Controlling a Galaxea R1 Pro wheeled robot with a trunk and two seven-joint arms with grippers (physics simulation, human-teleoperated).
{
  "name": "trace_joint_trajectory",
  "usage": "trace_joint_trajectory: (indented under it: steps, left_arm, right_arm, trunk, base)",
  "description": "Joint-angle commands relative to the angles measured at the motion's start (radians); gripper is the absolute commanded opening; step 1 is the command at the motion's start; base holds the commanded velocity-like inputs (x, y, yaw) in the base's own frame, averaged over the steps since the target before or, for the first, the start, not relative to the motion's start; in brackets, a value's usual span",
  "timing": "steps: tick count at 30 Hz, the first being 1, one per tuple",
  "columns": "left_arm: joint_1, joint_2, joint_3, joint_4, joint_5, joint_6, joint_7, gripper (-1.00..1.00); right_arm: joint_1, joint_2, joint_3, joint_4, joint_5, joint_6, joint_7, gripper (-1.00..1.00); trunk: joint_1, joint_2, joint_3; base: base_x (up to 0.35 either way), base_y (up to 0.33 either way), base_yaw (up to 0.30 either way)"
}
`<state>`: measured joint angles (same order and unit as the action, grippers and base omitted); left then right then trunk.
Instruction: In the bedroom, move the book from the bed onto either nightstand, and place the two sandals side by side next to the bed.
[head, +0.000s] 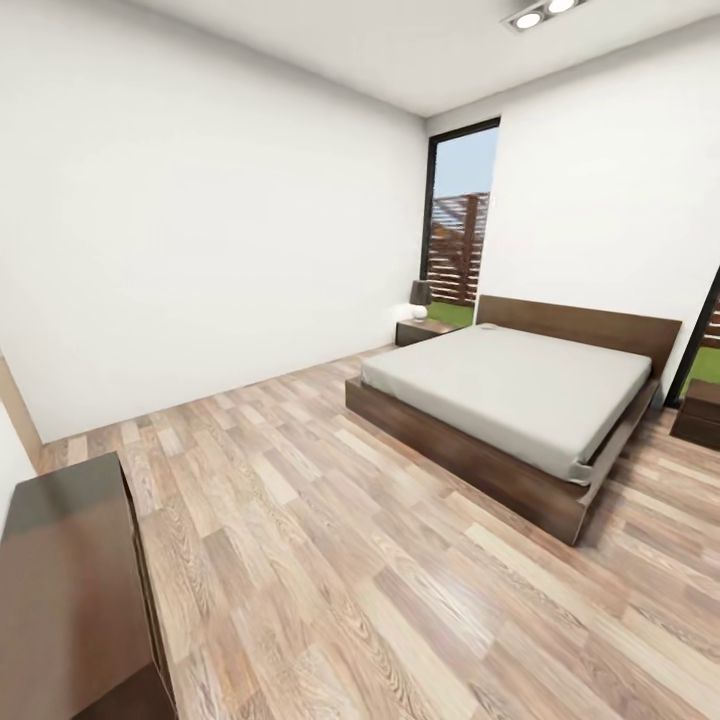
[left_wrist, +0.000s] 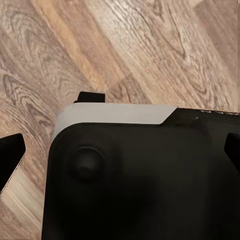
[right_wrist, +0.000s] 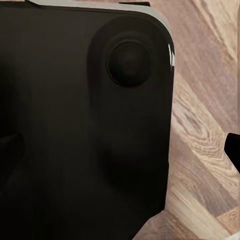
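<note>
Bed (head: 520, 400) framing of dark-brown wood is seen low on the floor in the bedroom, at the right of the head view, carrying a flat, smooth white mattress and backed by a lighter brown plank headboard against the white wall. A small object (head: 487, 326) is made out on the mattress corner by the headboard, but it is too small to be told as the book, and no lettering can be read on it. A squarish, glossy dark-brown nightstand (head: 425, 330) is set just beside the far side of the bed, with a lamp (head: 420, 298) on it; a second nightstand (head: 700, 412) is cut by the picture's right edge. Behind the first, a tall dark-framed window (head: 460, 235) is filled with grass and a slatted fence. The floor (head: 350, 560) is laid in grained grey-brown planks. A long, glossy dark-brown cabinet (head: 70, 600) is seen at the lower left. In the left wrist view the left end effector (left_wrist: 120, 152) is shown with its black fingers (left_wrist: 11, 152) set wide apart over a matt black housing (left_wrist: 150, 190) with a rounded corner, a round knob and a pale grey edge. In the right wrist view the right end effector (right_wrist: 120, 147) is likewise shown spread apart, empty, above the same housing.
</note>
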<state>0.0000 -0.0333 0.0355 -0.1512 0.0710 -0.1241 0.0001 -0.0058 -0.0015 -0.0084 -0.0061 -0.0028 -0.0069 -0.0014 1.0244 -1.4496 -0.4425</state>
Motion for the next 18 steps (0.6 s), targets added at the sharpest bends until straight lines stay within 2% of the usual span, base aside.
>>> trace_joint_trajectory:
  steps: [1,18]
  left_arm:
    - [0.0,0.0,0.003,-0.001,0.007,-0.002,0.0,1.0]
    - [0.0,0.0,0.003,-0.001,0.007,-0.002,0.0,1.0]
  right_arm:
    - [0.0,0.0,-0.001,0.0,0.0,-0.001,0.0,1.0]
    - [0.0,0.0,-0.001,0.0,0.0,-0.001,0.0,1.0]
  trunk:
    - [0.001,0.0,-0.001]
    - [0.001,0.0,-0.001]
  base:
    - [0.33,0.002,0.0]
    - [0.33,0.0,0.0]
